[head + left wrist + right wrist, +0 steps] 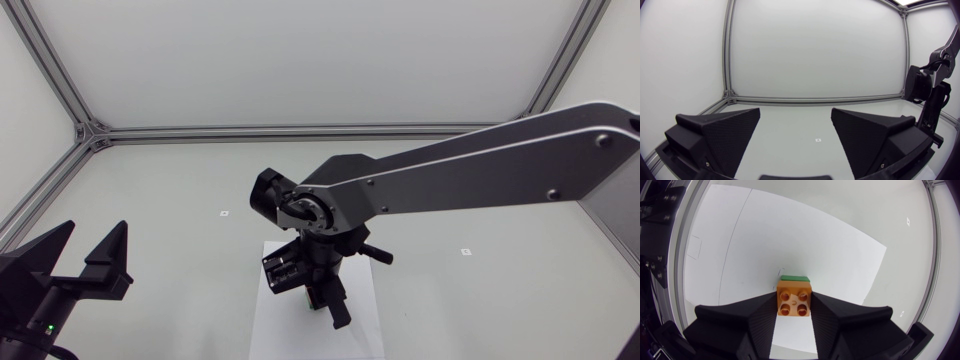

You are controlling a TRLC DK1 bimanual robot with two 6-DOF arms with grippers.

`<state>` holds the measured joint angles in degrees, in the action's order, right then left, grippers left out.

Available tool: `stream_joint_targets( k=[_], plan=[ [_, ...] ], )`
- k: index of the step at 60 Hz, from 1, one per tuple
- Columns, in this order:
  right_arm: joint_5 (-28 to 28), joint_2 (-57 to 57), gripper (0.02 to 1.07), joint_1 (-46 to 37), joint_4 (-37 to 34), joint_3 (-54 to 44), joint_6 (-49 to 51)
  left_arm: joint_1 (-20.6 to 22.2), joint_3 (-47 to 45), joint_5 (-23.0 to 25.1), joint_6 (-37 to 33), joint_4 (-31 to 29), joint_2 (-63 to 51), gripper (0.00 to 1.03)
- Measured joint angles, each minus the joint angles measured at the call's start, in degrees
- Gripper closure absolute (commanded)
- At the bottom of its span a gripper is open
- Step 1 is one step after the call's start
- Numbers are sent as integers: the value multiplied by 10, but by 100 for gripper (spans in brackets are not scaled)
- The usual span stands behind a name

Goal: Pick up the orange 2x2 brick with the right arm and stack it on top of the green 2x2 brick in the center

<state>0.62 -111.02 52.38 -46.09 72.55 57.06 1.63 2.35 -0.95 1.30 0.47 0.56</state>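
Fingers (pixel 757 315) of right gripper (pixel 794 299) pinch orange brick (pixel 794 303) over green brick (pixel 795 278)

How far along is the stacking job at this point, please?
Done: the orange brick is gripped in the right hand. In hand: it is over the green brick, whose edge shows just beyond it; whether it is seated I cannot tell. Left: pressing down, releasing.

White sheet (pixel 275 325) flat on grey table (pixel 160 180); two small marks (pixel 224 213) nearby.
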Motion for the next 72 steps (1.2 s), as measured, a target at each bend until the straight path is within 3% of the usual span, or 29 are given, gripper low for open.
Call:
stream_joint_targets(
  k=[16, 42, 72],
  plan=[
    [21, 4, 101, 13, 6, -6, 0, 0, 0, 0, 0, 0, 0, 4],
    [49, -34, 101, 24, -51, 47, 1, 0, 0, 0, 0, 0, 0, 4],
    [-11, -32, 101, -12, -53, 45, 60, 0, 0, 0, 0, 0, 0, 4]
  ],
)
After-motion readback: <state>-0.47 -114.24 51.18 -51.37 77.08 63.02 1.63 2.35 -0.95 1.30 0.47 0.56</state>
